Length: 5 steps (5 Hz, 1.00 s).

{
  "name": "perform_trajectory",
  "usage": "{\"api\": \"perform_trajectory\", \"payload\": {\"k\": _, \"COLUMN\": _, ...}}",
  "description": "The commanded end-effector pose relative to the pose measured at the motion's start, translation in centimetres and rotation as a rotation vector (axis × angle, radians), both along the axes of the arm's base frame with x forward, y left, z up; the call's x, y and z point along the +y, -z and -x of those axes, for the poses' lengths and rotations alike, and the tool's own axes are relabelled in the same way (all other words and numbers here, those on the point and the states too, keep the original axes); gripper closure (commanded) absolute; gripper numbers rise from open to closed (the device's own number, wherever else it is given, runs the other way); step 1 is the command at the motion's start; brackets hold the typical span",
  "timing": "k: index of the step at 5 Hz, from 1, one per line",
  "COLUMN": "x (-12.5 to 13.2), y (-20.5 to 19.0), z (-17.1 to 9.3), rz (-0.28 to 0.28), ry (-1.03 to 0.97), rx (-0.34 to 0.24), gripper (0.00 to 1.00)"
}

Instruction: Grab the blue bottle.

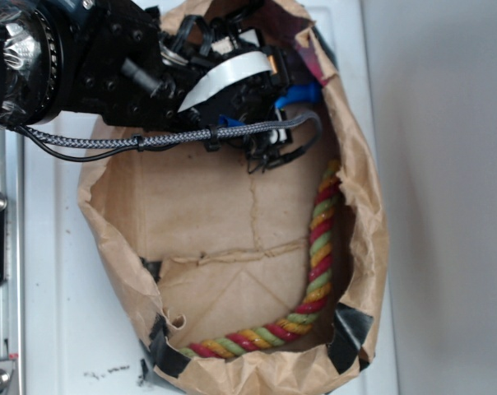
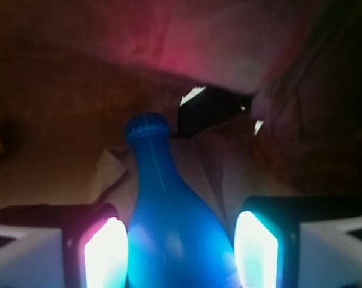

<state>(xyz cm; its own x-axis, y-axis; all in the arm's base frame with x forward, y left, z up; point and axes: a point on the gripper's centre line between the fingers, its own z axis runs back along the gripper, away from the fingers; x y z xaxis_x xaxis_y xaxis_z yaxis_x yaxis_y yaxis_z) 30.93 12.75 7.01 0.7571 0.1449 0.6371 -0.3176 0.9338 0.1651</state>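
The blue bottle [image 2: 169,210] lies on the brown paper floor of the bag, neck pointing away from me. Its wide body fills the space between my lit pads. The left pad [image 2: 106,255] presses against its side, and the right pad [image 2: 256,252] meets it low down. My gripper [image 2: 181,240] is shut on the bottle's body. From outside, the gripper [image 1: 285,107] reaches into the top of the bag, and only a small piece of the blue bottle [image 1: 298,93] shows beside the black fingers.
The brown paper bag [image 1: 364,230] lies open on a white surface, its walls close around the gripper. A red-yellow-green twisted rope [image 1: 318,255] curves along the bag's right and lower side. Black tape patches [image 1: 347,333] mark the bag corners, one [image 2: 208,111] just beyond the bottle's cap.
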Motion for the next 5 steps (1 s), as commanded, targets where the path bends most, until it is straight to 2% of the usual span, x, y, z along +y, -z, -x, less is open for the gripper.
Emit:
{"api": "perform_trajectory", "payload": {"k": 1, "x": -3.0, "y": -10.4, "z": 1.9, "rz": 0.195, "ry": 0.042, "rx": -0.075, "gripper": 1.0}}
{"api": "perform_trajectory", "payload": {"k": 2, "x": -5.5, "y": -12.9, "z": 1.6, "rz": 0.245, "ry": 0.055, "rx": -0.017, "gripper": 1.0}}
{"api": "perform_trajectory", "payload": {"k": 3, "x": -6.6, "y": -14.8, "z": 0.8, "rz": 0.308, "ry": 0.074, "rx": 0.081, "gripper": 1.0}}
{"api": "perform_trajectory", "payload": {"k": 4, "x": -7.7, "y": -15.7, "z": 0.5, "rz": 0.334, "ry": 0.109, "rx": 0.188, "gripper": 1.0}}
{"api": "perform_trajectory", "payload": {"k": 5, "x": -8.4, "y": -15.7, "z": 0.7, "rz": 0.325, "ry": 0.127, "rx": 0.214, "gripper": 1.0}}
